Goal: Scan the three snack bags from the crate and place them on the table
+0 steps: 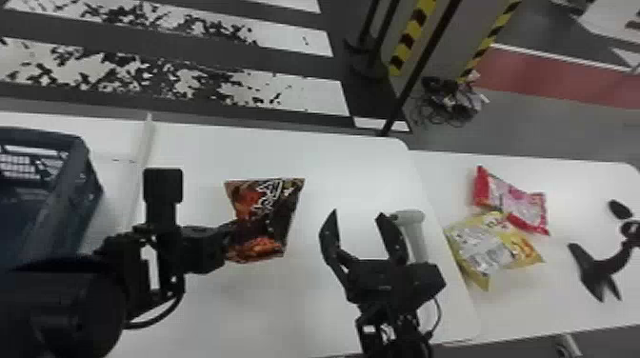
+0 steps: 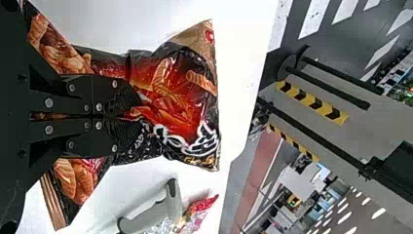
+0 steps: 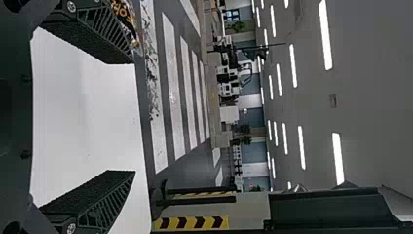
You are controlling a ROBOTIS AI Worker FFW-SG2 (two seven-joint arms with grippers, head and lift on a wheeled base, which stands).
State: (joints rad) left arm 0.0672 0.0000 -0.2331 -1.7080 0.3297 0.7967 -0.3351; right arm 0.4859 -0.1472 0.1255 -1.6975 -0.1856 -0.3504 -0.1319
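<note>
Here we are at the white bench (image 1: 285,309), and the left gripper (image 1: 234,232) has the dark snack bag (image 1: 267,214), with its fingers drawn in narrow and pinching the wrapper. The left wrist view gives us the close-up: the bag puckers around the fingers, its printed panels spreading out on both sides of the grip. Whether the bag touches the bench top, I cannot tell.

Just to the right is the right gripper (image 1: 358,215), its fingers standing wide apart with nothing between them. They point toward the far side of the bench, and the right wrist view agrees, pale surface showing through the gap and a corner of the dark bag peeking in beside one finger.

Right behind that gripper sits the grey handheld scanner (image 1: 415,231), partly covered by it, close to the seam where the bench meets the next section. Over on that right-hand section lie the other two: the yellow bag (image 1: 485,247) on the near side, the red and pink bag (image 1: 513,197) on the far side, the pair touching. Farther right there's a black stand (image 1: 602,269).

And away on the left, well apart from those two, the dark blue crate (image 1: 62,190) takes the end.
</note>
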